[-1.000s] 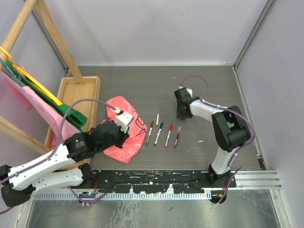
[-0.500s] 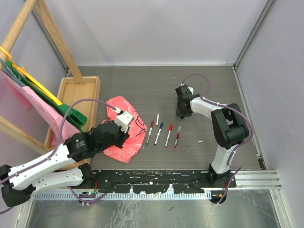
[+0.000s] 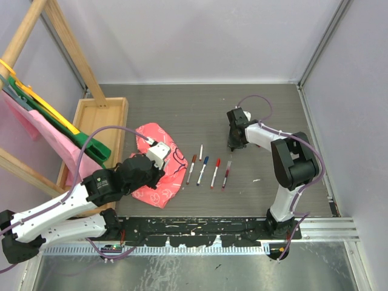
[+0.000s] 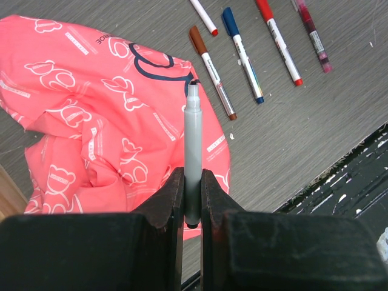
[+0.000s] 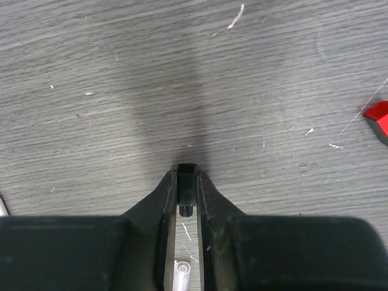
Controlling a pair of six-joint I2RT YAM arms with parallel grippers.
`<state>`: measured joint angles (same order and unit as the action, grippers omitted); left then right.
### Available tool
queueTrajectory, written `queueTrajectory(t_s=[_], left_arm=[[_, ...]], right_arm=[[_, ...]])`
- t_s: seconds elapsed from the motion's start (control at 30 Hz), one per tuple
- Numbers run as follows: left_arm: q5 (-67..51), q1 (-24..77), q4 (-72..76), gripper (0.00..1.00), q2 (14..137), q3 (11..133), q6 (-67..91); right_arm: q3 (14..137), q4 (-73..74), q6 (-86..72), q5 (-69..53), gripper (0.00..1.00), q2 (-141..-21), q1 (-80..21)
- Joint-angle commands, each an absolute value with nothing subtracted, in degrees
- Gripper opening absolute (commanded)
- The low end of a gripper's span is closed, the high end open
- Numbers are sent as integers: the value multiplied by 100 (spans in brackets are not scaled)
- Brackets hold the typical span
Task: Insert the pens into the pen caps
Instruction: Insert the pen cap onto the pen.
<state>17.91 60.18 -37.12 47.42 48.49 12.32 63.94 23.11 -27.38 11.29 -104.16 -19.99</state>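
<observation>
1. Wrist views settle both grips. The left gripper (image 4: 193, 185) is clamped on a grey-barrelled pen (image 4: 193, 139), whose black tip hangs over the pink bear-print cloth (image 4: 91, 121). The right gripper (image 5: 187, 182) is pinched on a small black cap (image 5: 187, 176).
2. Only the top view shows both arms, well apart, with the row of pens (image 3: 215, 173) on the table (image 3: 273, 115) between them.
3. From above, the held pen shows only a little and the cap is hidden. Whether the cap touches the table is unclear. A red piece (image 5: 381, 118) is cut off at the edge of the right wrist view.
</observation>
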Motion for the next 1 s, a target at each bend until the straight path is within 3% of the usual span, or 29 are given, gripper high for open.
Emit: queueTrajectory(t_s=[0.0, 0.2, 0.67, 0.97], left_arm=[[2113, 5994, -3572, 0, 4754, 5076, 1173], [2043, 5988, -3353, 0, 4624, 4958, 1387], [1720, 5943, -2402, 0, 4377, 4979, 2080], [1827, 5918, -2024, 0, 4303, 5205, 2685]], right_arm=[[6078, 2457, -2780, 977, 11, -10335, -1846], [5996, 2292, -2661, 817, 0, -9586, -1846], [4742, 1632, -2695, 625, 0, -6136, -1802], [4481, 1648, -3057, -423, 0, -4959, -1763]])
